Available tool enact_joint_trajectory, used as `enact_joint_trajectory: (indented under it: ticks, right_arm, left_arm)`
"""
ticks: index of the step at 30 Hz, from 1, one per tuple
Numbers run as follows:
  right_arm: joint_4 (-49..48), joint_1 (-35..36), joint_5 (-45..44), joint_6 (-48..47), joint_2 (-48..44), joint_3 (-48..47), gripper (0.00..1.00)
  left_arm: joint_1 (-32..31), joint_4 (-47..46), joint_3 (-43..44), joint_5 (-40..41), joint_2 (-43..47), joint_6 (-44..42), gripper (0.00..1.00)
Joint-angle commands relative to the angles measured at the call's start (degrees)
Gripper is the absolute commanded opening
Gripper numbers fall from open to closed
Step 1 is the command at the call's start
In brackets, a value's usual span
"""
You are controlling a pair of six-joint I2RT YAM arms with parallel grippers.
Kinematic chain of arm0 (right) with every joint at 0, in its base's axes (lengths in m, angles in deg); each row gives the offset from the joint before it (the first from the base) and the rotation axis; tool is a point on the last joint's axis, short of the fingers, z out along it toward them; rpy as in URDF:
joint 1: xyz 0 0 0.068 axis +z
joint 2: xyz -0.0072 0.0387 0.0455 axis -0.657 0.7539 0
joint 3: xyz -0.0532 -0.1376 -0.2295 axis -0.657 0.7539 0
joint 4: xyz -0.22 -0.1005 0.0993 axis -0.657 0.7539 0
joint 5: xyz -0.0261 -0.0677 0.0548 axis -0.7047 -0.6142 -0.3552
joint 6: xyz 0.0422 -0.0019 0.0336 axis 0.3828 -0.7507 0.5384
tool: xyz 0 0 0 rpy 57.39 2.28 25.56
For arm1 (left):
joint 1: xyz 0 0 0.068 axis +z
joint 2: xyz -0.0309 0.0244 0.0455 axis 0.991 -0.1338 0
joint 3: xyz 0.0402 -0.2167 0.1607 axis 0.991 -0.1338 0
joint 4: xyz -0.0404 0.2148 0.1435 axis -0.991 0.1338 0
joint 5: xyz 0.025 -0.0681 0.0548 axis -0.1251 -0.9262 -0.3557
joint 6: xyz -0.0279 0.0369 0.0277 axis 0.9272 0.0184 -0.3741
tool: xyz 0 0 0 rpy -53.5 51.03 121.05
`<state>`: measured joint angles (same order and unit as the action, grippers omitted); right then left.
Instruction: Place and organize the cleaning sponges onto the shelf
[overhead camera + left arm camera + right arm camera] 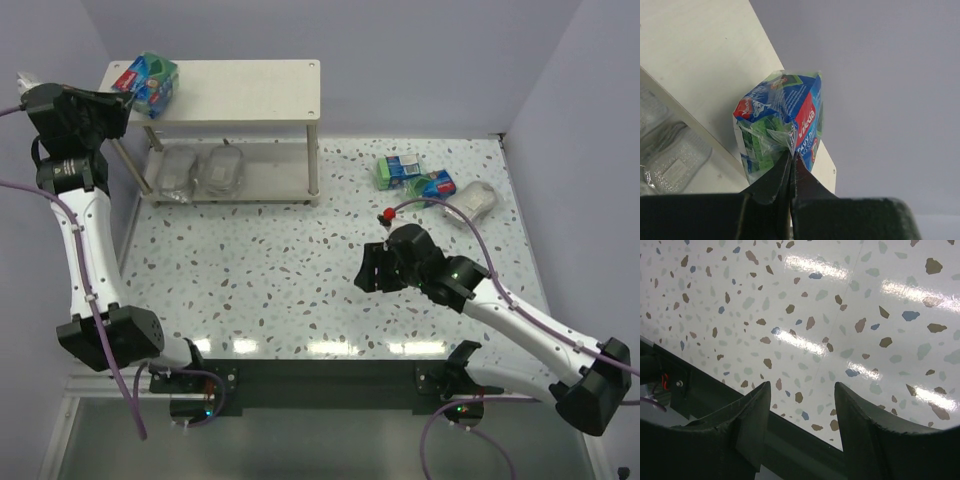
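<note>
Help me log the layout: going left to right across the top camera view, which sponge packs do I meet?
top-tier green pack → first lower-tier scourer → second lower-tier scourer → left table green pack → right table green pack → table scourer

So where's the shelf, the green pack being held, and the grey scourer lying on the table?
shelf (250,85), top view, bare top board.
held green pack (785,102), left wrist view, blue label.
grey scourer (474,203), top view, its middle.

Left arm (80,240) reaches far, left fingers (771,182) pinched; right fingers (747,420) spread apart
</note>
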<state>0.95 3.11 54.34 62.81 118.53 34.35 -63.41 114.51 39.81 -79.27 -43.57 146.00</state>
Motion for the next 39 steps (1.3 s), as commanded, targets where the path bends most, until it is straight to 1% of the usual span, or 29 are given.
enact_joint_trajectory:
  ticks: [1, 3, 5, 10, 14, 22, 28, 30, 31, 33, 34, 35, 37, 39]
  right_arm:
    - [-0.14, -0.24, 0.32, -1.51, -1.90, -2.05, 0.57]
    - [0.03, -0.24, 0.32, -1.69, -2.42, -2.05, 0.57]
    - [0.21, -0.24, 0.40, -1.87, -2.60, -2.05, 0.57]
    - [0.30, -0.24, 0.32, -2.04, -2.95, -2.40, 0.57]
    - [0.39, -0.24, 0.40, -2.22, -3.22, -2.40, 0.57]
    - [0.82, -0.24, 0.40, -1.69, -3.48, -2.66, 0.57]
    - [1.35, -0.24, 0.40, -1.34, -4.01, -3.01, 0.58]
    - [1.27, -0.15, 0.40, -1.17, -4.01, -3.01, 0.59]
    - [1.18, -0.15, 0.40, -1.17, -3.92, -3.01, 0.59]
    - [1.18, -0.15, 0.32, -1.08, -3.83, -3.01, 0.60]
    - [1.26, -0.24, 0.40, -1.08, -3.92, -3.10, 0.60]
    - [1.26, -0.24, 0.40, -1.16, -4.10, -3.19, 0.60]
    - [1.61, -0.24, 0.32, -1.43, -4.27, -3.36, 0.61]
    - [1.96, -0.24, 0.14, -1.60, -4.27, -3.45, 0.62]
  left_arm:
    - [2.54, -6.30, 0.92, -4.09, -1.70, 6.02, 0.00]
    - [3.34, -6.64, 1.45, -6.20, -3.11, 7.95, 0.00]
    - [4.31, -6.91, 1.63, -6.21, -4.26, 8.67, 0.00]
    - [5.89, -7.61, 0.93, -3.23, -5.14, 10.95, 0.00]
    - [5.98, -11.29, -1.09, -0.06, -4.88, 12.53, 0.00]
    - [5.98, -14.29, -2.68, -1.20, -8.39, 14.91, 0.00]
    - [5.89, -14.12, -3.73, 1.34, -7.96, 15.08, 0.01]
    - [5.98, -14.38, -3.91, 1.70, -7.69, 15.00, 0.15]
    - [5.98, -14.64, -3.99, 1.87, -7.17, 14.91, 0.29]
    - [5.89, -14.91, -4.00, 2.23, -6.64, 14.73, 0.42]
    - [5.98, -15.43, -4.00, 2.32, -5.94, 14.73, 0.55]
    - [5.98, -15.61, -3.91, 2.40, -5.50, 14.73, 0.61]
    - [5.89, -15.79, -3.56, 2.06, -4.62, 14.56, 0.78]
    - [5.89, -16.14, -3.56, 1.35, -3.74, 14.47, 0.82]
